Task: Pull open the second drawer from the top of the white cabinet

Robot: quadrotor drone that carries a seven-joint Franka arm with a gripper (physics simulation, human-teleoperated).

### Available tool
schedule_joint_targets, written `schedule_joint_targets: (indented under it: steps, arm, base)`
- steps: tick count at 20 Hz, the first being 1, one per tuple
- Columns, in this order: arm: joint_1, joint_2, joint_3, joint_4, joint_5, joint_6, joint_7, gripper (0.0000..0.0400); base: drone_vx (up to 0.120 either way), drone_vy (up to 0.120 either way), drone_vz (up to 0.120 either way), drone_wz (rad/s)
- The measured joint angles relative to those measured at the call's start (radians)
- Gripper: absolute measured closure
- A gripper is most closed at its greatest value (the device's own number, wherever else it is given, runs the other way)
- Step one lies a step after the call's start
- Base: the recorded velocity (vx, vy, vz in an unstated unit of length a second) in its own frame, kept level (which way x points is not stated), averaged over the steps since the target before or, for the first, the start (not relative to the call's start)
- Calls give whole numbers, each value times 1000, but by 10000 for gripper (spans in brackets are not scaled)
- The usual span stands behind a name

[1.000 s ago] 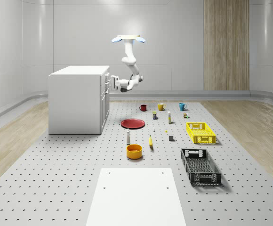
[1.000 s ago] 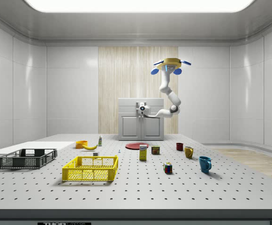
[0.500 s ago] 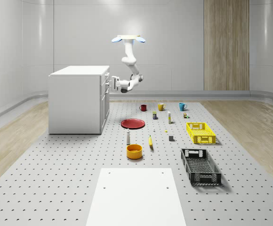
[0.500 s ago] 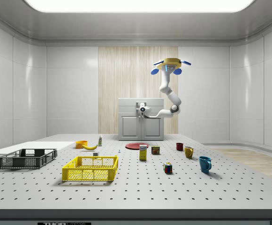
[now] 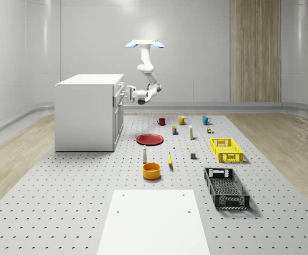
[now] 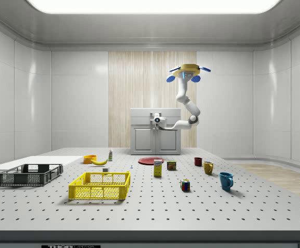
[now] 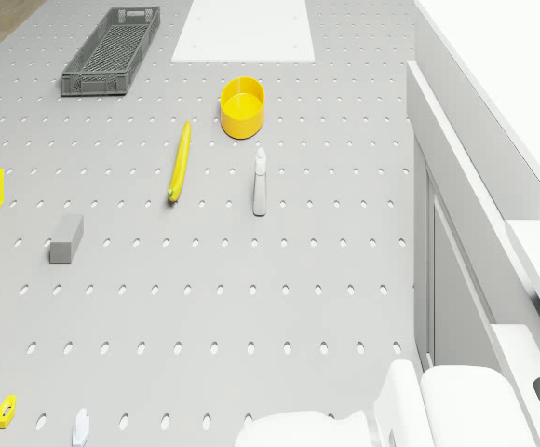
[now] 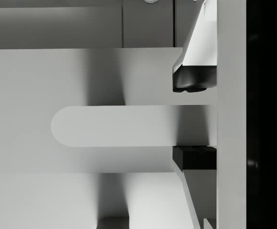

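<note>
The white cabinet [image 5: 85,114] stands at the whole-scene view's left and at the back of the side view [image 6: 155,139]. The drone [image 5: 144,43] hovers in the air in front of its drawers, higher than the cabinet top. The arm bends down and back to the cabinet front. My gripper [image 5: 126,95] is at the second drawer from the top, which stands slightly out from the front. In the wrist view my gripper [image 8: 193,124] is shut on the drawer's rounded handle [image 8: 114,125], with one dark fingertip [image 8: 193,78] on each side of it.
On the perforated floor in front of the cabinet lie a red plate [image 5: 150,139], a spray bottle [image 7: 260,182], a banana [image 7: 180,161] and an orange bowl [image 5: 151,170]. Mugs, a yellow crate [image 5: 227,149], a black crate [image 5: 226,187] and a white board [image 5: 154,220] lie farther off.
The gripper and forearm have drawn slightly away from the cabinet front, and the held drawer has slid out a little. The drone has stayed in place.
</note>
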Motion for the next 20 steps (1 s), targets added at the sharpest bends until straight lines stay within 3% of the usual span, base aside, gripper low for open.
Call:
schedule_joint_targets:
  steps: [6,8,11,13,14,15,20]
  arm:
    - [-15,-6,-14,-7,-6,-22,-14,270]
    - [-20,-16,-14,-1,-34,-25,17,220]
    - [-27,-18,-30,-9,-31,-41,-12,260]
    - [-29,-32,-34,-3,-59,-43,52,219]
    - [-29,-33,-39,-5,-62,-46,45,227]
    - [-31,-43,-40,2,-82,-49,103,178]
    - [-32,-53,-78,-9,-103,-70,63,229]
  base:
    - [0,0,0,0]
    - [0,0,0,0]
    - [0,0,0,0]
    - [0,0,0,0]
    - [0,0,0,0]
    - [0,0,0,0]
    - [0,0,0,0]
